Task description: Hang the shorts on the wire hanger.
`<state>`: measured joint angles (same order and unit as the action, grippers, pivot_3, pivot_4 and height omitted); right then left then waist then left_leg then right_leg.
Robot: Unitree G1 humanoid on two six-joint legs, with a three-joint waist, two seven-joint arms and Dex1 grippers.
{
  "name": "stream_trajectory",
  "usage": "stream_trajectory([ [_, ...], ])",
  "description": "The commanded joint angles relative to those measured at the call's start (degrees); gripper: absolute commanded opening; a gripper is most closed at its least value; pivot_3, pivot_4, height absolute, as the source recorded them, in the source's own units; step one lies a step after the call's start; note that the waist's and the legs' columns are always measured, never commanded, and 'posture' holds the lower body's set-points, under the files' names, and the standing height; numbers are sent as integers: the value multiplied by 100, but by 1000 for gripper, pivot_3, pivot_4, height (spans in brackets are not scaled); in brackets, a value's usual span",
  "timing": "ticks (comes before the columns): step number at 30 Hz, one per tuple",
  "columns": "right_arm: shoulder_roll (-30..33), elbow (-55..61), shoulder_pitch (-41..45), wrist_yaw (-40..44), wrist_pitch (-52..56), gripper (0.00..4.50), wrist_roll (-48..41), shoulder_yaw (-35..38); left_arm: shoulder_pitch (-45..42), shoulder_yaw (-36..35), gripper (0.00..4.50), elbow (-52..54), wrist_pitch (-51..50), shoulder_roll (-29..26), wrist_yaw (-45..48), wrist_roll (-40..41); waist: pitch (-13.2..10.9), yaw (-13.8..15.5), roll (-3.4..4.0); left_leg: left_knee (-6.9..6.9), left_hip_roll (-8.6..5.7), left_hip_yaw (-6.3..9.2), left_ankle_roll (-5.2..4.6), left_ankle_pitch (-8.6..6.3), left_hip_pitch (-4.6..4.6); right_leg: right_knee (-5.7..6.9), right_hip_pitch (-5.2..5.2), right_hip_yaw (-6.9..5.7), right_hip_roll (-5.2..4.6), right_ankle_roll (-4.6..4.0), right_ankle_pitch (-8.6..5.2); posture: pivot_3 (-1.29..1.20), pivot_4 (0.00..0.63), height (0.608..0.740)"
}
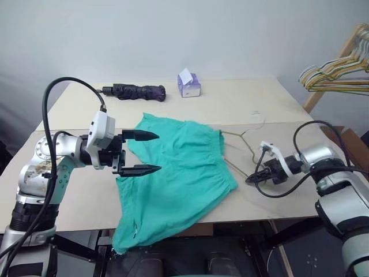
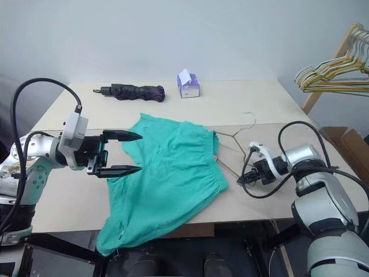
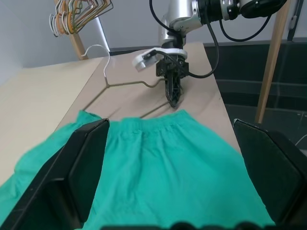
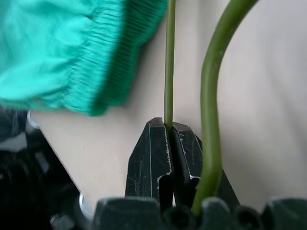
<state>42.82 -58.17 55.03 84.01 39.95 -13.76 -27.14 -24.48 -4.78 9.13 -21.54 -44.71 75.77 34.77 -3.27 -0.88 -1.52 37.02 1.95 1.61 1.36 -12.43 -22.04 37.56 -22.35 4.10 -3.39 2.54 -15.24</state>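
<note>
2 pincers are at work over the pale desk (image 1: pixel 242 109). The left pincer (image 1: pixel 149 153) hangs above the left side of the shorts (image 1: pixel 179 173) with its 2 black fingers (image 1: pixel 141 136) spread wide and nothing between them, pointing across toward the robot's right. The shorts lie flat on the near half of the desk, teal-green, with the gathered waistband turned toward the right; one leg droops over the near edge of the desk.

The wire hanger (image 2: pixel 233 138) lies on the desk just to the right of the shorts, its thin olive-grey wire reaching under or against the waistband, which of the 2 I cannot tell. Its curved hook points toward the far side of the desk. The right pincer (image 2: pixel 241 179) is down at the desk surface, close to the waistband, with its fingers pressed together on one thin wire of the hanger; a 2nd stretch of wire curves past beside those fingers.

At the far side of the desk lie a folded dark umbrella (image 1: pixel 135 91) and a small purple tissue box (image 1: pixel 188 85), well apart from the shorts. A bunch of pale hangers (image 1: pixel 340 72) hangs from a wooden rack (image 1: pixel 334 66) off to the right.
</note>
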Motion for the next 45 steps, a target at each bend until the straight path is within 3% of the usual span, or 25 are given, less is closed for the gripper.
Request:
stream_trajectory([
  [1, 359, 1007, -279, -115, 23, 0, -13, 535, -173, -18, 4470, -18, 85, 15, 15, 11, 0, 3, 0, 0, 1, 0, 0, 0, 0, 1, 0, 0, 0, 0, 0, 32, 0, 740],
  [7, 729, 3685, -1205, -1395, 84, 0, 337, 1135, -537, 57, 4470, -433, 269, 80, 100, -154, 2, -47, 3, 0, 1, 0, 0, 0, -2, 4, -3, -3, 1, 4, -2, -11, 0, 740],
  [10, 936, 5084, -1533, -2099, -86, 0, 1002, 992, -975, 76, 4470, -983, 669, 92, 14, -513, 2, -124, 4, -1, 3, -2, 0, 0, -3, 6, -9, 0, 3, 30, -18, -33, 0, 740],
  [15, 1050, 6497, -1639, -2341, 135, 0, 1412, 800, -1893, 345, 4470, -2350, 1862, 76, 383, -1289, 3, -206, 4, -1, 2, 0, 0, 0, -15, 4, -22, 0, 3, 35, -21, -52, 0, 740],
  [21, 1107, 7260, -1548, -2101, 264, 0, 1522, 570, -2735, 885, 4470, -3796, 3457, 374, 975, -2061, 3, -190, 4, 1, 1, -1, 0, 0, -20, 2, -22, -1, 2, 26, -16, -61, 0, 740],
  [28, 1270, 7633, -1433, -1748, 226, 0, 1584, 453, -3416, 1282, 4470, -5053, 4538, 795, 1370, -2591, 3, -211, 4, 10, 1, -1, 0, 0, -33, 4, -32, -3, 2, 11, -7, -73, 0, 740],
  [35, 1328, 7994, -1355, -1480, 403, 0, 1398, 546, -3775, 1743, 4470, -6099, 5500, 987, 1462, -3327, 2, -355, 3, 10, 2, 1, 0, 0, -35, 9, -38, -2, 3, 11, -7, -83, 0, 740],
  [38, 1336, 8083, -1321, -1410, 505, 0, 1312, 600, -3898, 1901, 4470, -6454, 5842, 1091, 1065, -3740, 3, -368, 3, 9, 2, 2, 0, 0, -40, 13, -46, -2, 3, 12, -7, -92, 0, 740],
  [41, 1342, 8138, -1306, -1356, 596, 0, 1204, 654, -3987, 1876, 3846, -6688, 5903, 1211, 976, -3797, 2, -370, 3, 11, 2, 3, 0, 0, -44, 13, -47, -2, 2, 12, -7, -95, 0, 740],
  [45, 1326, 8191, -1263, -1286, 811, 0, 937, 777, -4000, 1819, 2626, -6789, 5940, 1277, 966, -3779, 3, -416, 3, 19, 1, 5, 0, 0, -67, 24, -71, -2, 2, 7, -4, -98, 0, 740],
])
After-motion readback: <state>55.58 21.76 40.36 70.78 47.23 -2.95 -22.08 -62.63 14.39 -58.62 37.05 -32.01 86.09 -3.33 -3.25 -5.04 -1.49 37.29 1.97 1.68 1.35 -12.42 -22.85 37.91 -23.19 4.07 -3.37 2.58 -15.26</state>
